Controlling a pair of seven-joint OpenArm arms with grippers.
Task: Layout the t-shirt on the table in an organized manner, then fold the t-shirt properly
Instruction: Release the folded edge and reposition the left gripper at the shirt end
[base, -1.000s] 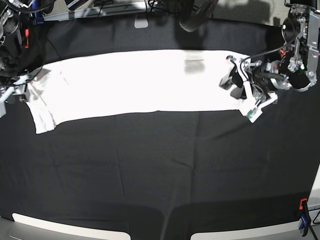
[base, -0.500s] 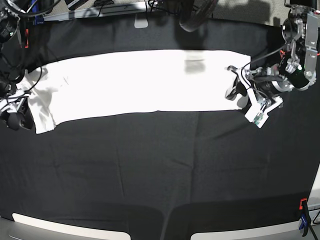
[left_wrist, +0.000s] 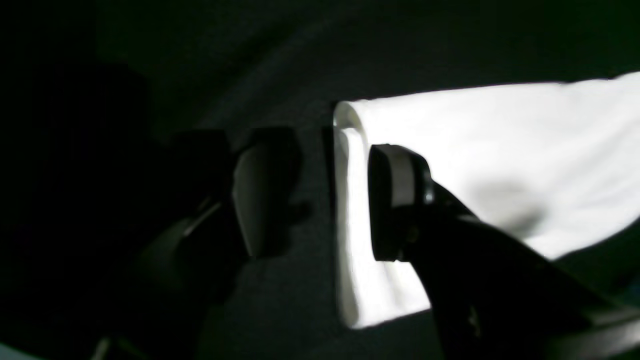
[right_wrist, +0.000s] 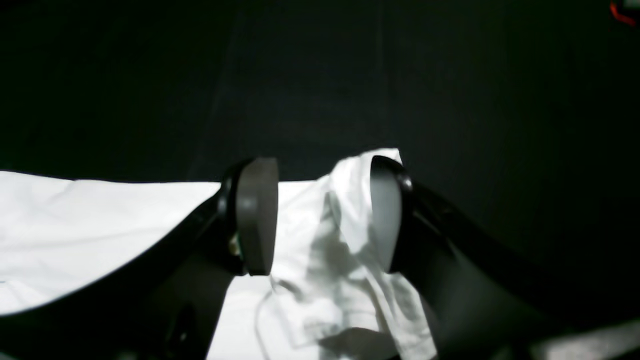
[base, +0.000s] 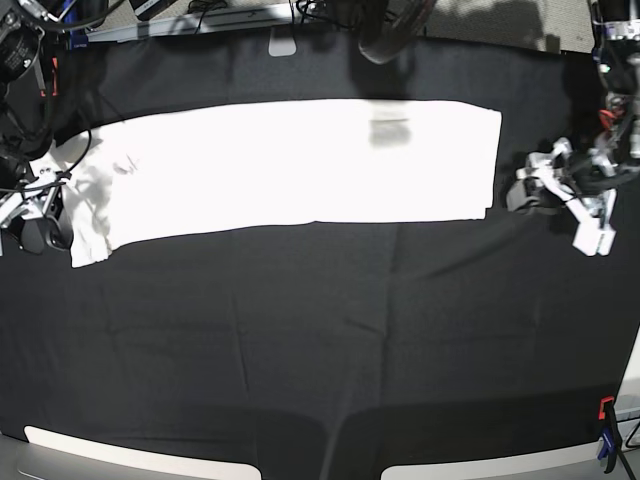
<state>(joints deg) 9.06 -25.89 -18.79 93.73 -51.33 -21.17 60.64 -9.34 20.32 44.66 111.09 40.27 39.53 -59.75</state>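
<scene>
The white t-shirt (base: 300, 165) lies as a long flat strip across the far half of the black table (base: 320, 350), plain side up. My left gripper (base: 535, 185) is open and hangs just off the shirt's right edge. In the left wrist view the left gripper (left_wrist: 325, 200) is open, with the shirt's folded edge (left_wrist: 500, 140) below the gap and behind one finger. My right gripper (base: 42, 215) is open at the shirt's left end. In the right wrist view the right gripper (right_wrist: 322, 215) is open, and the crumpled sleeve (right_wrist: 345, 260) lies between its fingers.
A blue and orange clamp (base: 605, 440) sits at the front right edge. A red clamp (base: 52, 75) is at the back left. A grey tab (base: 282, 45) and a dark hanging object (base: 385, 35) are at the back edge. The shirt's lower left corner (base: 90, 250) sticks out.
My left gripper has let go of the shirt's right edge and drawn back to the right. That edge now lies flat. My right gripper has shifted slightly at the left sleeve.
</scene>
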